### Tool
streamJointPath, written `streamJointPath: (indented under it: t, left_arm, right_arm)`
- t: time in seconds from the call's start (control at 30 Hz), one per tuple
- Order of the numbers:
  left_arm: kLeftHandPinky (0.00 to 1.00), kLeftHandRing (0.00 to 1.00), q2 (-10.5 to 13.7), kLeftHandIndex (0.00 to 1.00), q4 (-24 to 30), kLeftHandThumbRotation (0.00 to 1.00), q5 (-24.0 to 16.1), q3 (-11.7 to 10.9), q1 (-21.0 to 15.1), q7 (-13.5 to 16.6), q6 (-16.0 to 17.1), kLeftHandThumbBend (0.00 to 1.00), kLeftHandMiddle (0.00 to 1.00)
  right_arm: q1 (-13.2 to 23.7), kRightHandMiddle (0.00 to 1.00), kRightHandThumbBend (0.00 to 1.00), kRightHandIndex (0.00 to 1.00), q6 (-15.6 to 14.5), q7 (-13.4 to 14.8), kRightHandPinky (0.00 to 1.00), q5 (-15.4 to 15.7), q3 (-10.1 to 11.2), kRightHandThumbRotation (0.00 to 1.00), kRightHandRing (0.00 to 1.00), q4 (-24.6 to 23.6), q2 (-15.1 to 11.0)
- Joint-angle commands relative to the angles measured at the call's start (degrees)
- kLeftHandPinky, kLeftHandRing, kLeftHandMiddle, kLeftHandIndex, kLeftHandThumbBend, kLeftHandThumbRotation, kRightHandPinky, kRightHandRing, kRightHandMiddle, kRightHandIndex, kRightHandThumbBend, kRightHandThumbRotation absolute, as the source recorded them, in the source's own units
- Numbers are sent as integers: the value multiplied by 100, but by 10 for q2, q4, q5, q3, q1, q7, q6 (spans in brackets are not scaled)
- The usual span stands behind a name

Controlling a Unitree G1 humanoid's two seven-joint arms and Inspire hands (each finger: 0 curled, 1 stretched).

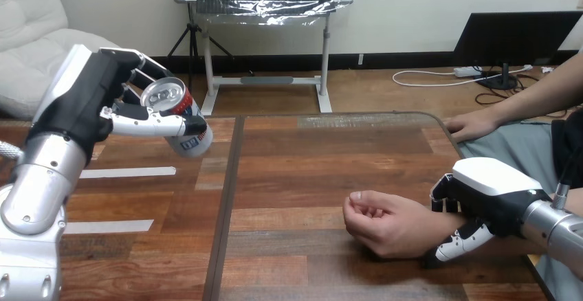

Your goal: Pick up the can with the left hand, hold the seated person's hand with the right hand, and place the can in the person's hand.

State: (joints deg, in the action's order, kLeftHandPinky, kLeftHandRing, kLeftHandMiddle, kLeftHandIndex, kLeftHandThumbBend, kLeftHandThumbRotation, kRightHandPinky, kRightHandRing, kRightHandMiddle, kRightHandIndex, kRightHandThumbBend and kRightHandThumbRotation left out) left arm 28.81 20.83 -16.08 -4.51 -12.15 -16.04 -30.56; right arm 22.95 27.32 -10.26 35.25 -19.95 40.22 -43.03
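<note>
My left hand point(93, 102) is raised at the view's left above the table, its fingers and thumb curled round a can point(177, 117) with a silver top, tilted toward the right. The person's hand point(378, 222) rests on the table at the lower right, on its side with fingers loosely curled. My right hand point(481, 205) comes in from the right edge and wraps the person's wrist, fingers over it and thumb under it. The can is well left of the person's hand and higher.
The wooden table point(302, 163) has a dark seam running down its middle and strips of white tape point(127, 172) at the left. The person's other hand point(471, 126) lies on their knee beside the table's far right corner.
</note>
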Motion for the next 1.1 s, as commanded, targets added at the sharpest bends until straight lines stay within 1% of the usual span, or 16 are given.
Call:
streamJointPath:
  t: [0.0, 0.13, 0.23, 0.43, 0.53, 0.63, 0.73, 0.87, 1.07]
  left_arm:
    - [28, 36, 4, 46, 14, 0, 2, 3, -42, -1, 1, 62, 40]
    - [28, 36, 1, 46, 10, 0, 6, 4, -44, -3, 6, 62, 40]
    - [28, 36, 1, 46, 9, 0, 0, 10, -48, -2, -5, 63, 40]
    - [27, 35, 6, 46, -8, 0, 1, 16, -49, -3, 25, 64, 40]
    - [27, 35, 4, 46, -8, 0, -2, 19, -52, -2, 17, 64, 40]
    - [26, 34, 3, 46, -15, 0, 0, 22, -53, -2, 24, 64, 39]
    - [24, 32, 0, 46, -21, 0, 3, 24, -57, -2, 25, 63, 38]
    - [23, 31, -2, 45, -32, 0, 4, 32, -59, -3, 38, 63, 38]
    - [25, 35, -8, 46, -46, 0, 5, 44, -67, -4, 44, 63, 41]
  right_arm:
    - [-30, 40, 82, 41, 10, -26, 28, -25, -17, 40, 34, -13, 48]
    - [-28, 40, 83, 41, 8, -33, 28, -34, -11, 38, 34, -18, 51]
    - [-29, 41, 83, 41, 4, -37, 29, -39, -7, 37, 35, -31, 51]
    - [-26, 41, 82, 42, -9, -52, 29, -46, -4, 39, 35, -49, 53]
    - [-26, 41, 81, 42, -10, -54, 30, -51, -1, 40, 35, -54, 55]
    - [-24, 41, 81, 42, -14, -59, 30, -58, 2, 40, 36, -60, 58]
    - [-23, 41, 81, 42, -20, -62, 31, -62, 5, 39, 36, -67, 62]
    - [-20, 42, 81, 42, -25, -65, 32, -66, 7, 39, 37, -76, 66]
    - [-18, 41, 82, 42, -26, -62, 32, -71, 11, 39, 37, -84, 77]
